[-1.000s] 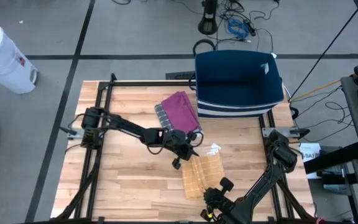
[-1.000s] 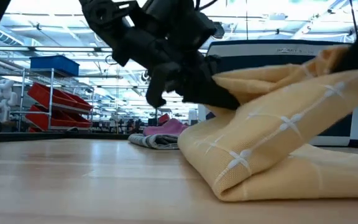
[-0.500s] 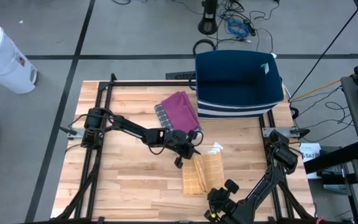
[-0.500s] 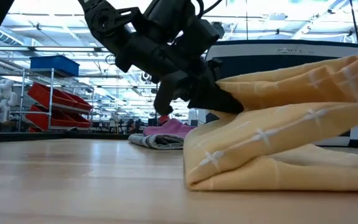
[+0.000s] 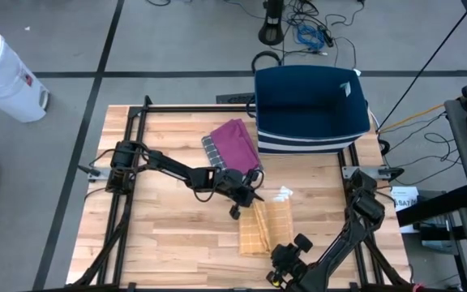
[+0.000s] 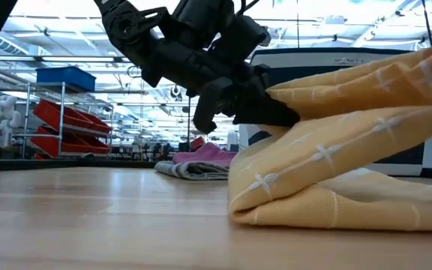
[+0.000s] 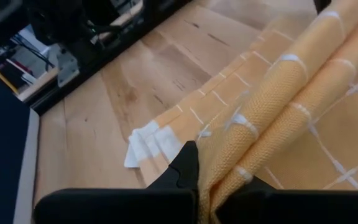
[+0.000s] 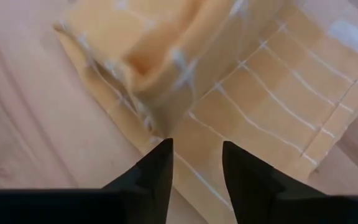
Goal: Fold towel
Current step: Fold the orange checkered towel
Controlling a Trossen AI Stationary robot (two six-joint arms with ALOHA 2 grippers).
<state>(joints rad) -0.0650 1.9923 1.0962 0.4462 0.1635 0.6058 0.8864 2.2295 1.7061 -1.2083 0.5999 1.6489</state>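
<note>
The right gripper [image 8: 196, 163], clamped on the near edge of the yellow towel [image 5: 264, 228] a second ago, now has its fingers parted with nothing between them, and it sits slightly lower. The towel's near fold, earlier lifted and bulging, now lies lower and flatter. The left gripper [image 5: 250, 199] carries its pinched towel edge a little further right.

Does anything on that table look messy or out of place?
A folded purple cloth lies flat on a checked one near the blue bin. The yellow towel is half folded, one edge pinched in the left gripper.
</note>
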